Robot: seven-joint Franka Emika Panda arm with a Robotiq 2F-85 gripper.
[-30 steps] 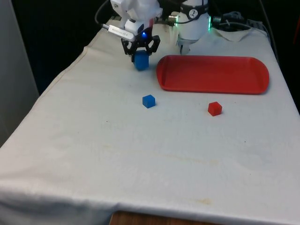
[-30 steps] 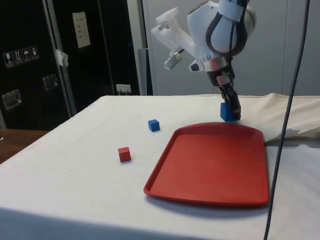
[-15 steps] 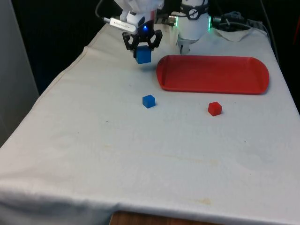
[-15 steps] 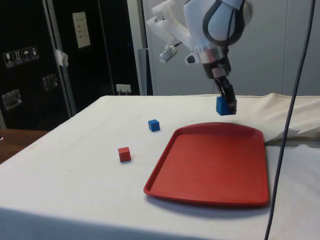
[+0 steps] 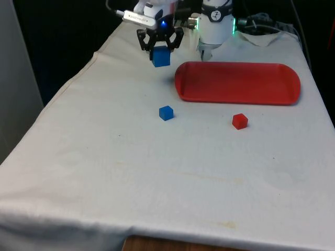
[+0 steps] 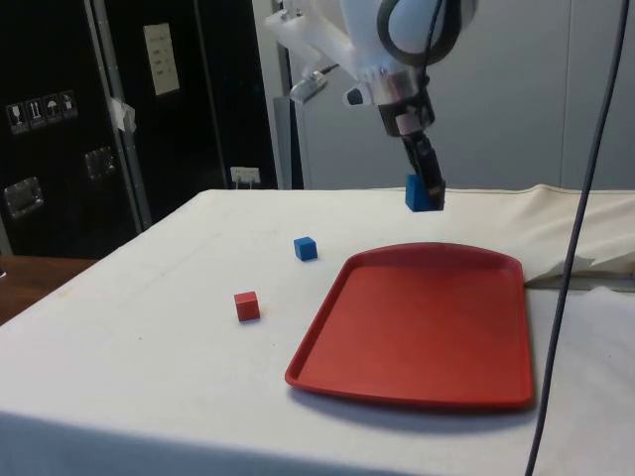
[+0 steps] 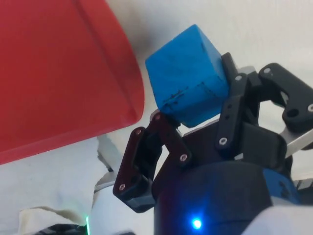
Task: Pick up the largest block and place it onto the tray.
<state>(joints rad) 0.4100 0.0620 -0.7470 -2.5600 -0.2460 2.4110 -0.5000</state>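
Surface: white cloth (image 5: 157, 172) under red tray (image 5: 238, 83), small blue cube (image 5: 166, 113), red cube (image 5: 239, 121).
Room: dark cabinets (image 6: 129, 109) behind.
Gripper (image 5: 160, 52): jaws clamped on large blue block (image 5: 161, 56), aloft beside the tray.
Wrist: fingers (image 7: 166, 142) pinch opposite block faces.

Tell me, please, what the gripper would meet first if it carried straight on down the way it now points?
Probably the bare white cloth. The gripper, shut on the large blue block, hangs just off the red tray, near its corner on the front view's left, so the block would land beside the tray.

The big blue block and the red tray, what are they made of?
The big blue block looks like painted wood or hard foam: matte, with dark scuffs along its edges. The red tray looks like smooth plastic: one even colour, rounded corners, a low moulded rim and a faint sheen.
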